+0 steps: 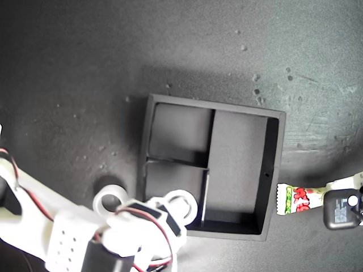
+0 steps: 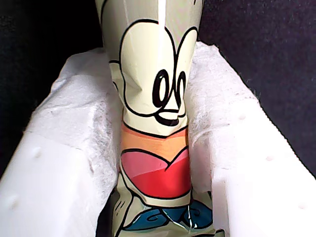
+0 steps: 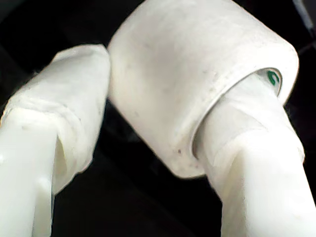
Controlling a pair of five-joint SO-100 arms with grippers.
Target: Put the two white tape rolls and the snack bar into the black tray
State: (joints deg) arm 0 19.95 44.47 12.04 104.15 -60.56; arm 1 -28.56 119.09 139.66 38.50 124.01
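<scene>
The black tray (image 1: 272,170) sits mid-table, its compartments bare. In the first wrist view the snack bar (image 2: 155,128) is squeezed between white padded fingers (image 2: 64,148), so my first gripper (image 2: 153,64) is shut on it. In the exterior view the snack bar (image 1: 296,199) pokes out of that gripper (image 1: 326,195) just right of the tray. My second gripper (image 3: 163,89) is shut on a white tape roll (image 3: 197,64), with one finger through its hole. That tape roll (image 1: 181,204) hangs at the tray's near-left corner. Another tape roll (image 1: 112,198) lies left of it, by the arm.
Dark felt-like tabletop (image 1: 170,51) with small white specks surrounds the tray. The second arm's white body and red-black wires (image 1: 57,226) fill the exterior view's lower left. A black servo block (image 1: 342,209) of the first arm sits at that view's right edge.
</scene>
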